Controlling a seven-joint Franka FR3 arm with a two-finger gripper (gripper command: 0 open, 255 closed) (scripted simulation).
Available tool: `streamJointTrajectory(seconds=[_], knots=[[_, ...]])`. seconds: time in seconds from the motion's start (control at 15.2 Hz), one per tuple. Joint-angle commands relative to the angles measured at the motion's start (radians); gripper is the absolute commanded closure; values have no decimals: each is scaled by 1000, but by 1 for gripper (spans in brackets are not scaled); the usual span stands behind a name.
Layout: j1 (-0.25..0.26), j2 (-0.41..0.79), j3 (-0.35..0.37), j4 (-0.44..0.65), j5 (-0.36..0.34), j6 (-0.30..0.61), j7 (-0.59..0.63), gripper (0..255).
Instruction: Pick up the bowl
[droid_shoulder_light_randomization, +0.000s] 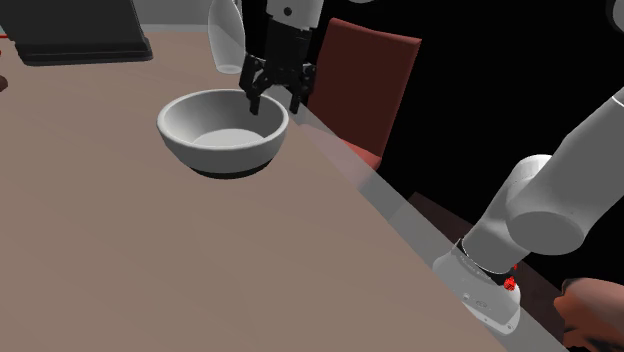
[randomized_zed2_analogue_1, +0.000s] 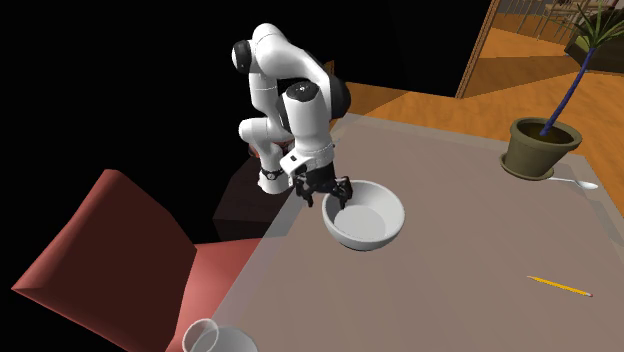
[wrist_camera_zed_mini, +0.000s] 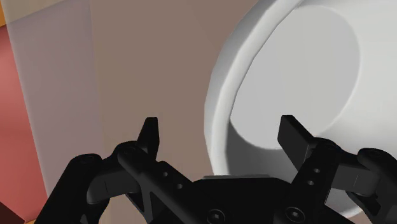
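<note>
Presently the pincer (droid_shoulder_light_randomization: 274, 103) stands wide, its two black fingers (wrist_camera_zed_mini: 294, 135) apart and pointing down over the rim of the bowl (droid_shoulder_light_randomization: 222, 135). In the wrist view, one finger hangs over the bowl's hollow and the other over bare tabletop (wrist_camera_zed_mini: 153, 70) just outside the bowl, so the rim lies between them. Whether either finger touches the rim cannot be told. Nothing is clasped.

The bowl is pale grey-white and upright. It rests on the brown tabletop near one edge, and the pincer is at the part of its rim nearest that edge. A red chair (droid_shoulder_light_randomization: 368, 85) stands beyond that edge, near the bowl. A clear glass vessel (droid_shoulder_light_randomization: 225, 35) stands on the tabletop near the bowl. A flat dark object (droid_shoulder_light_randomization: 85, 40) lies well apart from the bowl. A potted plant (randomized_zed2_analogue_1: 540, 148), a spoon (randomized_zed2_analogue_1: 575, 183) and a yellow pencil (randomized_zed2_analogue_1: 560, 287) also lie well apart from the bowl.
</note>
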Motion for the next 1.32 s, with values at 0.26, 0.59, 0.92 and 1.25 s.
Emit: streamJointTrajectory(seconds=[0.26,0.59,0.92,1.25], knots=[[0,0,0,-11,1,12,-3,255],[0,0,0,-10,1,10,-2,255],[-1,0,-1,43,-3,-42,7,255],[-2,4,-3,114,-8,-108,18,255]])
